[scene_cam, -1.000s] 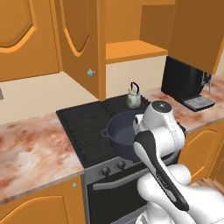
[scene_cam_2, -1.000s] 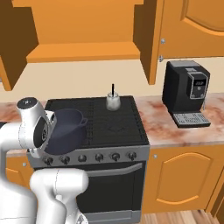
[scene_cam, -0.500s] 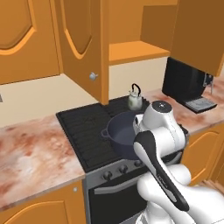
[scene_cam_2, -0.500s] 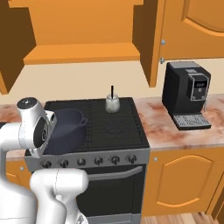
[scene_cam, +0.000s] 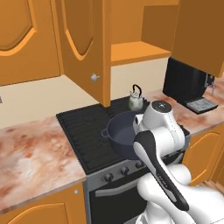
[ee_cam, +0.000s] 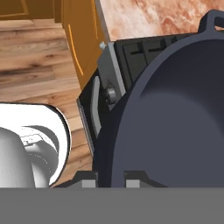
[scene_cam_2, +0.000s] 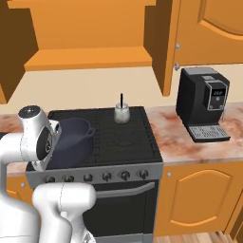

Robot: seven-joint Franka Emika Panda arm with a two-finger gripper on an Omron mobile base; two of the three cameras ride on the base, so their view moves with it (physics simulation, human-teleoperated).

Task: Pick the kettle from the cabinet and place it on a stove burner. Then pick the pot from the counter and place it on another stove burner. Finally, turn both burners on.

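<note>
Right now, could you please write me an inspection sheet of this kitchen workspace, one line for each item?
Surface: black cooktop set in the marbled counter; a row of round knobs along the range front.
Job's things: kettle upright on a back burner; pot over the front of the stove; cabinet open, its shelf bare.
Clutter: black coffee machine on the counter right of the stove.
Grippers: gripper shut on the pot's rim, seen in the hand view.
Cables: nothing seen.
Surroundings: orange wall and base cabinets, cream wall, wooden floor.
</note>
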